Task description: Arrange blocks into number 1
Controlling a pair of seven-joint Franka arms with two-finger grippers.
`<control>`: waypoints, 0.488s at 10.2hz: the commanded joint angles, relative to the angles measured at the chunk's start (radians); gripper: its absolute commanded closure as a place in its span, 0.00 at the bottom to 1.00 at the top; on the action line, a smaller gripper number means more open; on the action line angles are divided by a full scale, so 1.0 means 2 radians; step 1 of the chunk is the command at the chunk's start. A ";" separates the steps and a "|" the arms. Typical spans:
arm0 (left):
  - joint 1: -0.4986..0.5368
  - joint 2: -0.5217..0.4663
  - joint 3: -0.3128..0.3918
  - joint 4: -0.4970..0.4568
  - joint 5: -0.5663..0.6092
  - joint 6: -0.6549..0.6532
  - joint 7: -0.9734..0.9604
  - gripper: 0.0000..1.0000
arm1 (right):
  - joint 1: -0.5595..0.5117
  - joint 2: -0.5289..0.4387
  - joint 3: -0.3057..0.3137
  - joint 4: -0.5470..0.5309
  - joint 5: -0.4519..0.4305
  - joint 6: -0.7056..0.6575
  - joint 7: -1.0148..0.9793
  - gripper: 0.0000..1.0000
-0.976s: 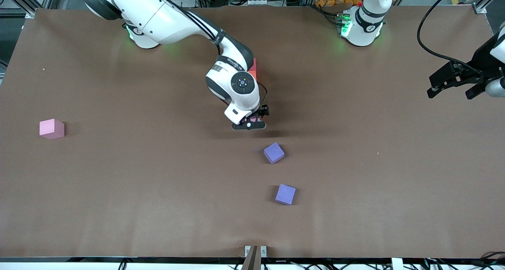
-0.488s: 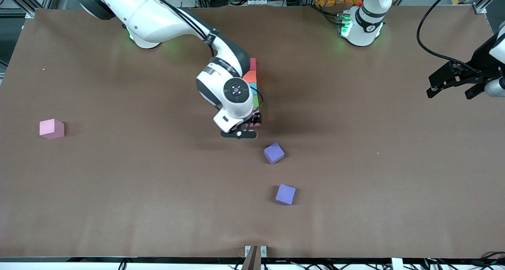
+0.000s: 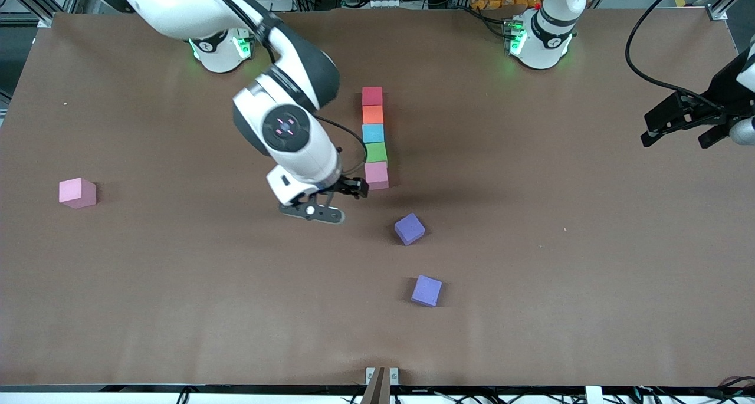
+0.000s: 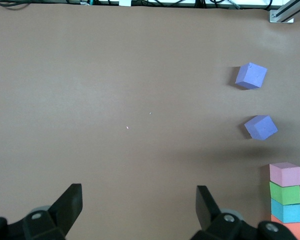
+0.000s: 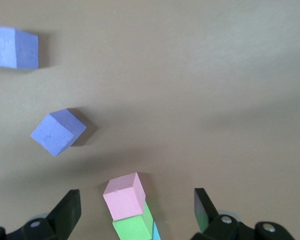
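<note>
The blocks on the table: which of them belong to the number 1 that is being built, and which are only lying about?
In the line:
- red block
- orange block
- light blue block
- green block
- pink block, at the end nearer the front camera

Lying apart from the line:
- two purple blocks
- a second pink block, toward the right arm's end

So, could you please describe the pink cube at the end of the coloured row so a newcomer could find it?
Mid-table, a straight row of touching cubes runs red, orange, light blue, green. The matte pink cube ends it, nearest the front camera, beside the right gripper. Another pink cube sits alone toward the right arm's end.
</note>
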 commanded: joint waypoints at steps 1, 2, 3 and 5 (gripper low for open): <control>0.008 -0.010 -0.006 -0.006 -0.012 -0.004 -0.001 0.00 | -0.042 -0.046 0.003 -0.011 0.009 -0.032 0.000 0.00; 0.005 -0.010 -0.006 -0.006 -0.012 -0.004 -0.015 0.00 | -0.061 -0.057 0.002 -0.011 0.008 -0.051 0.000 0.00; 0.001 -0.010 -0.007 -0.006 -0.012 -0.004 -0.032 0.00 | -0.079 -0.067 0.003 -0.011 0.009 -0.060 -0.001 0.00; 0.000 -0.018 -0.005 -0.006 -0.012 -0.004 -0.030 0.00 | -0.106 -0.089 0.000 -0.011 0.007 -0.088 -0.008 0.00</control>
